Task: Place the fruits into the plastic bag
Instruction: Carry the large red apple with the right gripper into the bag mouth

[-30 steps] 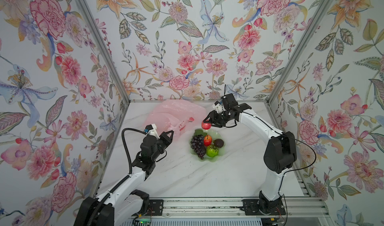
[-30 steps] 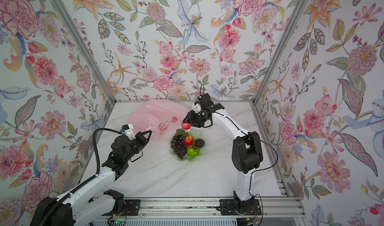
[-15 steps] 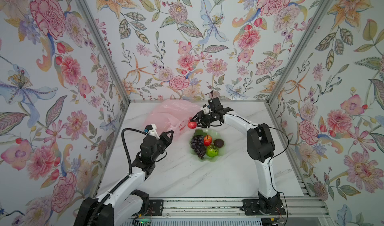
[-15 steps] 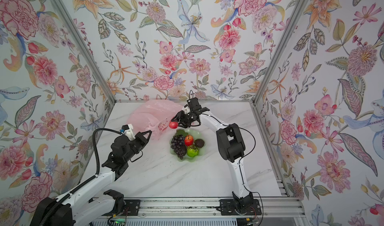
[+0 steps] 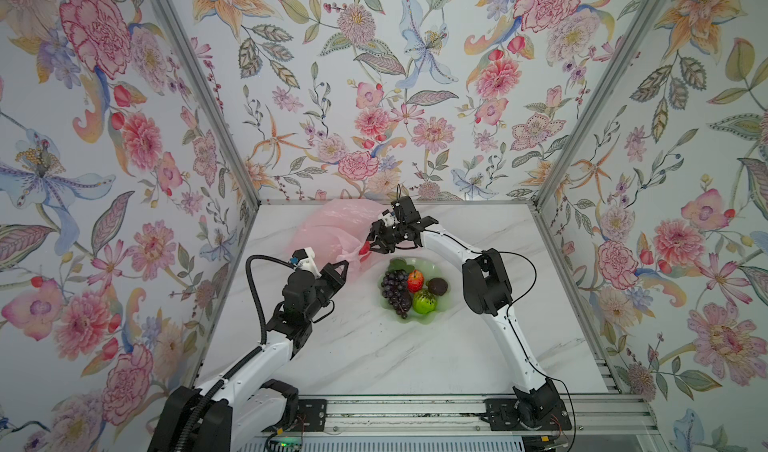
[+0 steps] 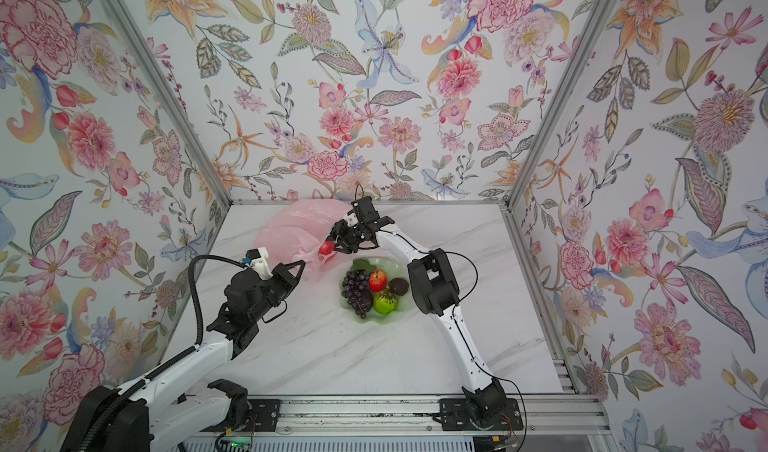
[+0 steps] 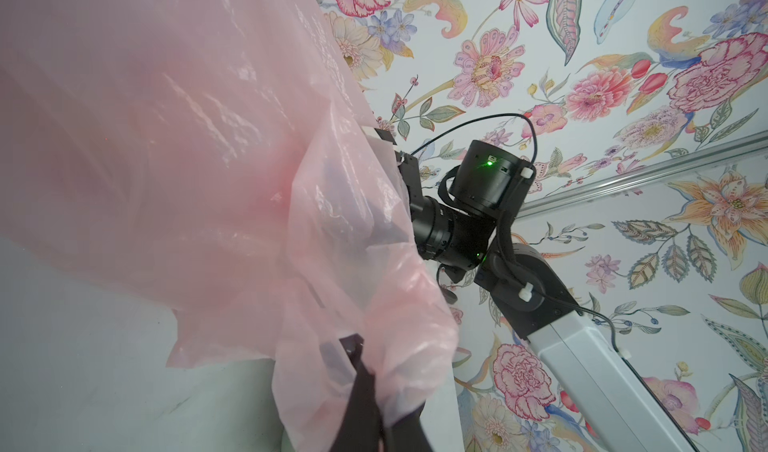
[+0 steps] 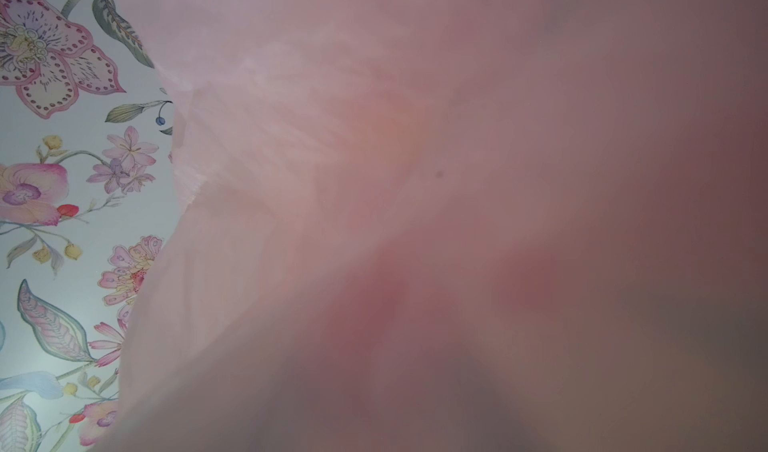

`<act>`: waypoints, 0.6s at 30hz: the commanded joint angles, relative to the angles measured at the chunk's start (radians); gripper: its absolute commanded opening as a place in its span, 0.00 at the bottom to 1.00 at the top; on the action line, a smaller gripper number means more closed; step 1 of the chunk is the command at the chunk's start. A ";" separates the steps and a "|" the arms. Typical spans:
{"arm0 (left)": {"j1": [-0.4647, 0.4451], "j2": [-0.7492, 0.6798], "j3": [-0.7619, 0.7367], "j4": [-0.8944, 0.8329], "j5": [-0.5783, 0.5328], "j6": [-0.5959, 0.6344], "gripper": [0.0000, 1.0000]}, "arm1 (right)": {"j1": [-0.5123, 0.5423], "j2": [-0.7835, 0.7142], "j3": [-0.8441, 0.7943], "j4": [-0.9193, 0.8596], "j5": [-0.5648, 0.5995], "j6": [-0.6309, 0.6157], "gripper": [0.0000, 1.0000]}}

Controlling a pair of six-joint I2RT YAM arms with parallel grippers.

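Left wrist view: left pincer (image 7: 365,373) clamped on plastic bag (image 7: 166,138); in a top view right pincer (image 5: 370,244) grips red apple (image 5: 364,249)

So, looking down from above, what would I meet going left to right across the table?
The left gripper → held red apple → grape bunch → second red apple → dark brown fruit.

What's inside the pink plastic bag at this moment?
The right tool holds a red apple at the plastic bag's mouth; the cloudy film hides anything deeper.

Two red apples (image 5: 415,280), four other fruits (image 5: 397,289), one plastic bag (image 5: 332,231), one dish (image 5: 444,305).
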 commanded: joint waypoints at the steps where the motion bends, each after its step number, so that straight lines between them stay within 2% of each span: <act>1: 0.015 0.006 0.008 0.017 0.025 -0.001 0.00 | 0.011 0.036 0.042 0.068 -0.025 0.094 0.55; 12: 0.040 -0.027 -0.018 0.008 0.041 -0.003 0.00 | 0.027 0.037 0.063 0.102 -0.031 0.119 0.67; 18: 0.044 -0.037 -0.021 0.010 0.046 -0.003 0.00 | 0.036 0.006 0.053 0.084 -0.028 0.101 0.67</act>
